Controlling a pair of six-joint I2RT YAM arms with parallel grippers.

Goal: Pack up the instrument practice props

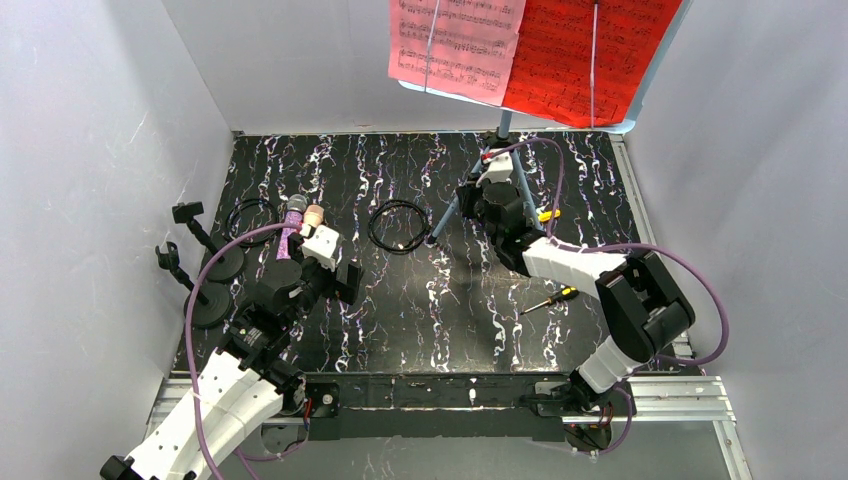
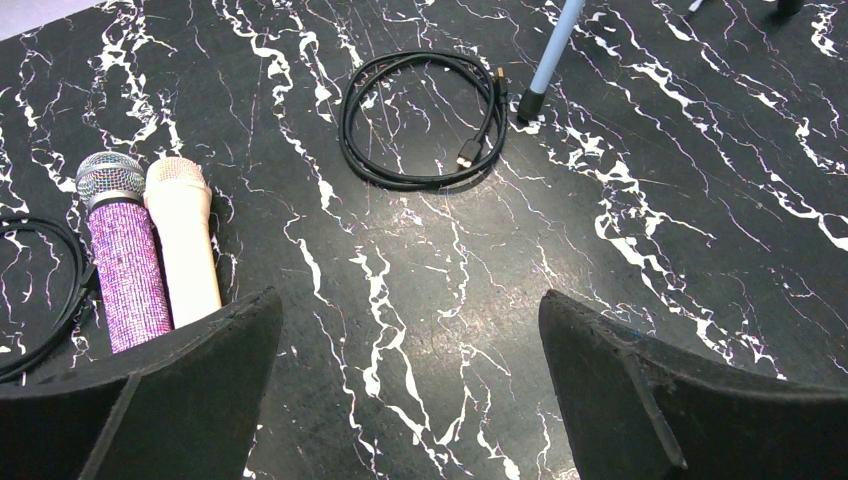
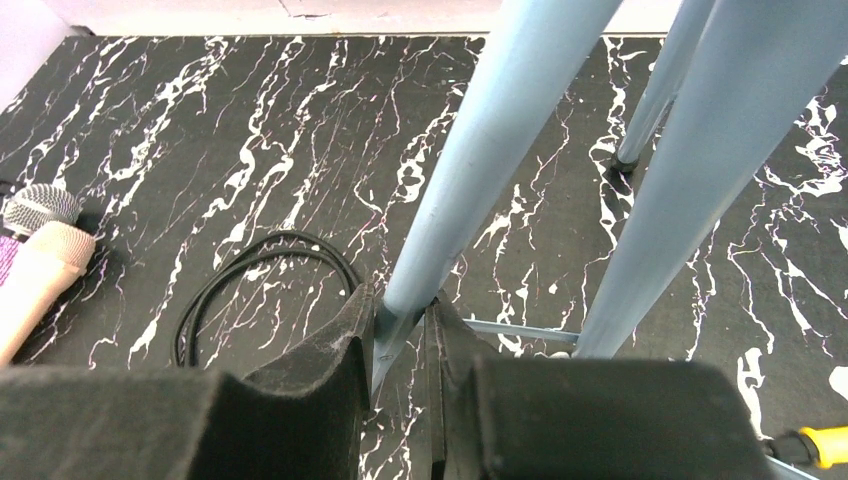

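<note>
Pale-blue stand leg [image 3: 480, 170] by the far edge sits clamped in the right gripper [image 3: 400, 320], likely steadying the sheet-music pages [image 1: 455, 45] above. The left gripper [image 2: 410, 310] hangs wide apart, poised beside the purple microphone [image 2: 125, 260] and cream microphone [image 2: 185, 250] near the left edge.

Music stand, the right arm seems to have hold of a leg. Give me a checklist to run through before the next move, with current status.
1. Right tool shut on the stand leg: ok.
2. Left tool open, holding nothing: ok.
3. Pink page and red page off the stand: not ok, both rest on top of it.
4. Purple microphone and cream microphone free to grab: ok, lying side by side, uncovered.
5. Grip firm enough to move the stand: cannot tell.
</note>
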